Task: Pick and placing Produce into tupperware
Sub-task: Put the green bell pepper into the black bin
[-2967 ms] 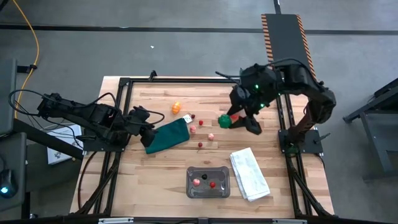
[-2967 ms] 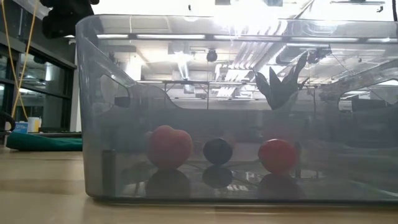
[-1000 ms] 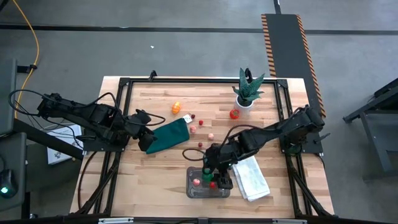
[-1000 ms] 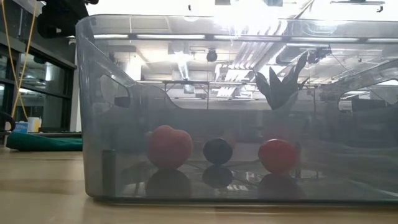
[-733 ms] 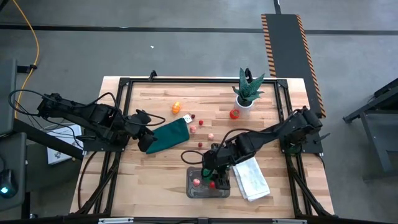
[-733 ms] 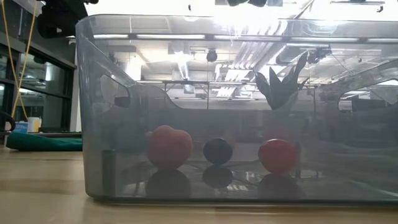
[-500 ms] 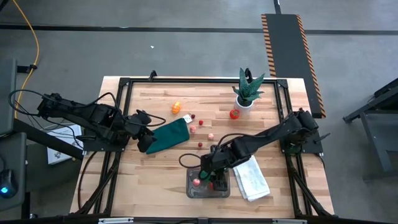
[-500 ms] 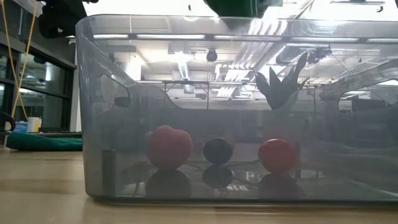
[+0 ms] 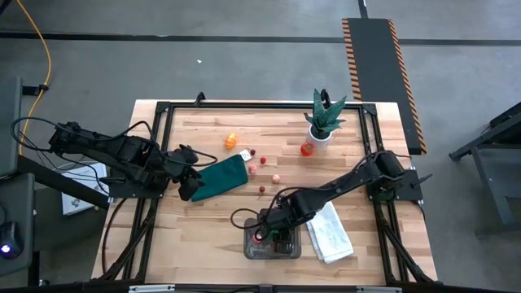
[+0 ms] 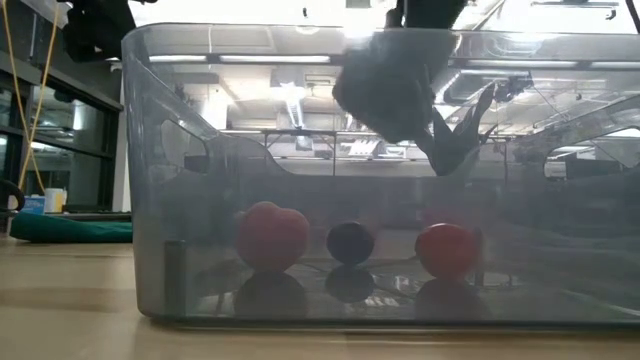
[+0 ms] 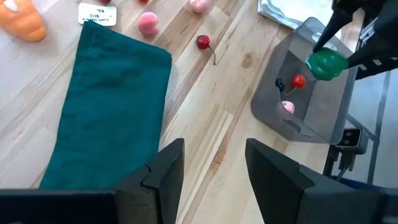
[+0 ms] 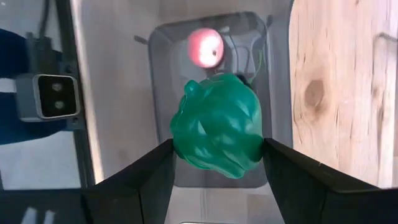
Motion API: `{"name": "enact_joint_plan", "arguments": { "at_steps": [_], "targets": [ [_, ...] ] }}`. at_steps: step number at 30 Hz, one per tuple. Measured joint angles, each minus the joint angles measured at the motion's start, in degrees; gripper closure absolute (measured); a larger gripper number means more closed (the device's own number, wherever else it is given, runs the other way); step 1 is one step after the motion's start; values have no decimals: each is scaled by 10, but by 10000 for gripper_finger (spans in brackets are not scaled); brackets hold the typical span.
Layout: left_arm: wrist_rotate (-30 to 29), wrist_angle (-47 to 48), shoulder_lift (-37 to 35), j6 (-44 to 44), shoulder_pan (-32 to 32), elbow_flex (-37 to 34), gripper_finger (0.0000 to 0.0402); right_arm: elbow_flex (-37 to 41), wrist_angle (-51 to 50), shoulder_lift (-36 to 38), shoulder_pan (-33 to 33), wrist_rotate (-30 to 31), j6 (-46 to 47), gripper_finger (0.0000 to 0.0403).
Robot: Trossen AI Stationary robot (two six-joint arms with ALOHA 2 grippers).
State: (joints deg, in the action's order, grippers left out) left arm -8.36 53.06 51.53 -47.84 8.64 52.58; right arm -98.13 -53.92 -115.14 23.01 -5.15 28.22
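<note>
The tupperware, a clear greyish box, stands near the table's front edge. On its floor lie a pink-red piece, a dark one and a red one. My right gripper is above it, shut on a green bell pepper, which hangs just below the rim. More produce lies on the wood: orange, red, pink, dark red. My left gripper waits open over the near end of the dark green cloth. My right gripper pinches the green piece by its two opposite sides between its two fingers. The fingers point steeply down from above. The piece hangs clear of the tupperware's floor, above the pieces lying there.
A folded white towel lies just right of the tupperware. A spiky potted plant stands at the far right. A small white label lies past the cloth's far end. Black frame rails run along the table's sides.
My right gripper has gone down and a little toward the table's left, over the tupperware, carrying the green piece. In the low view the piece has sunk from above the rim to inside the upper part of the box.
</note>
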Motion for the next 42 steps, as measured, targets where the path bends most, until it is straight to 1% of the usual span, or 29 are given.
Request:
{"name": "enact_joint_plan", "arguments": {
  "at_steps": [11,17,23,42],
  "targets": [
    [0,16,0,3,0,0,243,0,-14,-21,17,13,70,181],
    [0,18,0,3,0,0,243,0,-39,-28,21,18,115,181],
    [0,21,0,3,0,0,243,0,-37,-31,22,21,152,181],
    [0,25,0,3,0,0,243,0,-41,-33,22,24,227,181]
  ]
}}
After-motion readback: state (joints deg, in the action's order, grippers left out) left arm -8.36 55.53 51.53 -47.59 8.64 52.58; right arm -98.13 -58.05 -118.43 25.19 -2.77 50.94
